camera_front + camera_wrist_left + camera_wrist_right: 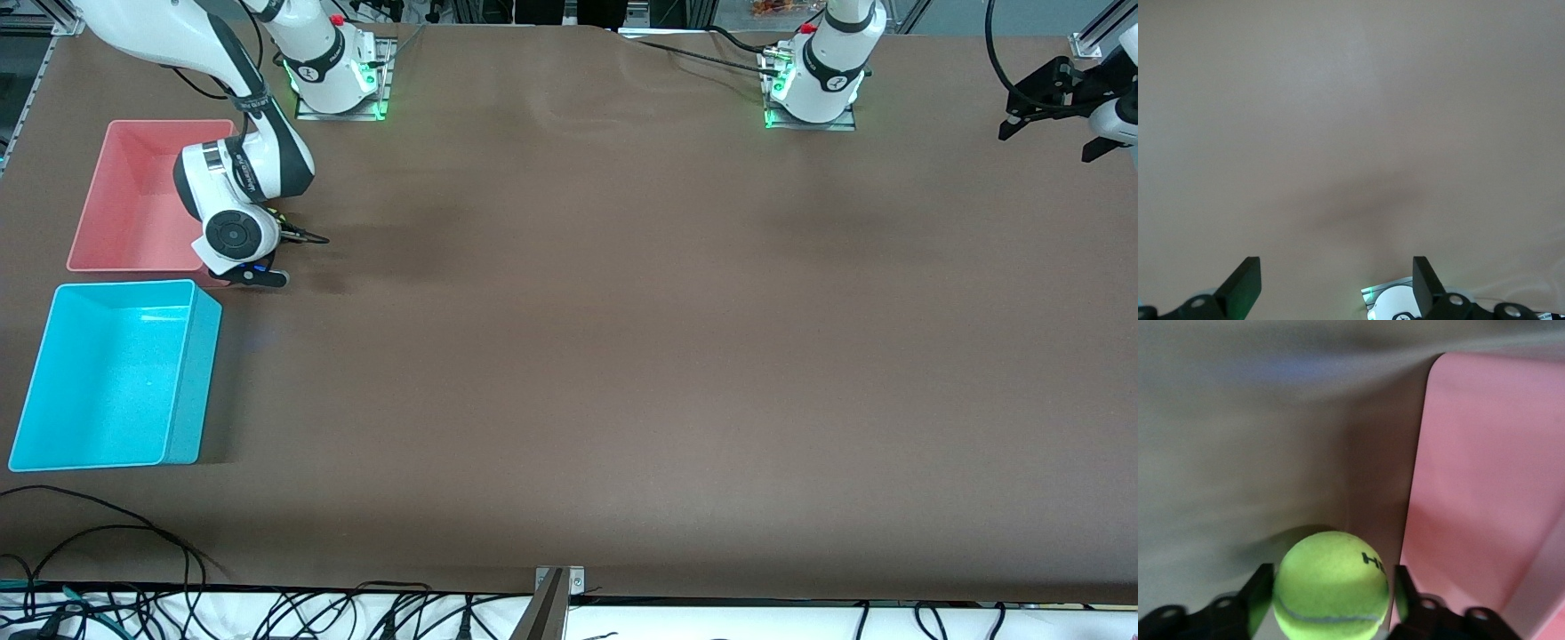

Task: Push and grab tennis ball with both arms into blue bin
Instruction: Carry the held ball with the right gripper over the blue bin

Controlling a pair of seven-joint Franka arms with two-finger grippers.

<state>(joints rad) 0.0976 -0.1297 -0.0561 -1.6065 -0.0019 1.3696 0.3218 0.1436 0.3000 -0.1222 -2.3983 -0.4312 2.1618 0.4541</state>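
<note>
Blue bin (191, 373) nearest the camera, pink bin (133, 191) farther, right gripper (1331, 593) low beside the pink bin, fingers (1258, 587) closing on the ball (1331, 587) (hidden in front view), left gripper (1053, 111) spread, waiting over the brown table (622, 356) at its own end, cables along the table's edge.

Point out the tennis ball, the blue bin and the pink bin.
tennis ball (1331, 583): right wrist view, its fuzzy middle.
blue bin (107, 378): front view, its bare floor.
pink bin (133, 200): front view, its bare floor.
</note>
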